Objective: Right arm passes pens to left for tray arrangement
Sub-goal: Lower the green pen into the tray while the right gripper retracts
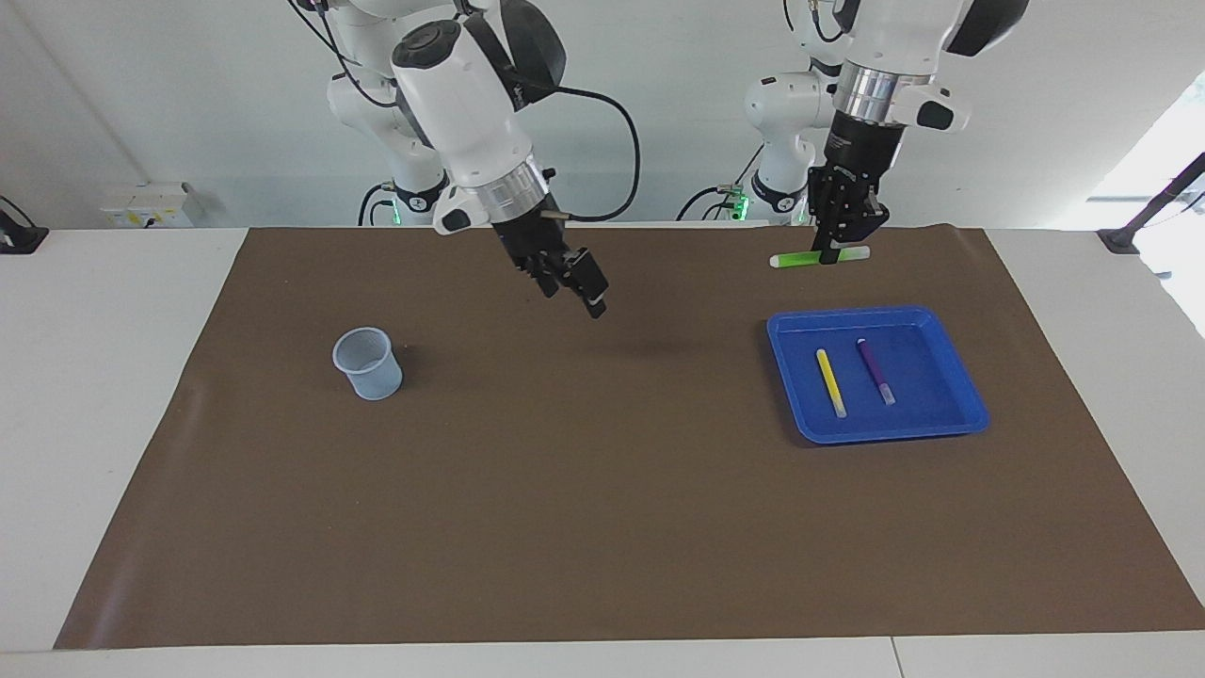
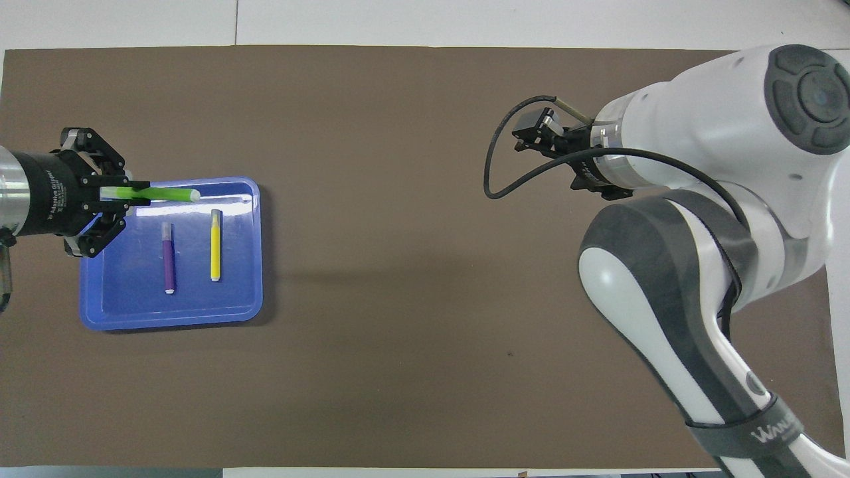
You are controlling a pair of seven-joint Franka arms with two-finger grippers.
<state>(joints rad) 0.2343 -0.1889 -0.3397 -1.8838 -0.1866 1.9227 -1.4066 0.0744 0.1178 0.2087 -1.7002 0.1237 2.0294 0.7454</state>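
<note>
White wall [image 1: 141, 94], white table [image 1: 94, 377] under brown mat [image 1: 565, 490] (daylight at one side)

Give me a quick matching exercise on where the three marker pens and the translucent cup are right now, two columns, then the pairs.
Things:
1. slim green marker pen
2. slim yellow marker pen
3. slim purple marker pen
4. small translucent bluish cup

Places:
A. lying in the shallow blue plastic tray, on its side toward the right arm's end
B. standing on the brown mat toward the right arm's end
C. held level in the shut left tool, up in the air
D. lying in the tray beside the yellow one, toward the left arm's end

Pairs: 1-C, 2-A, 3-D, 4-B
</note>
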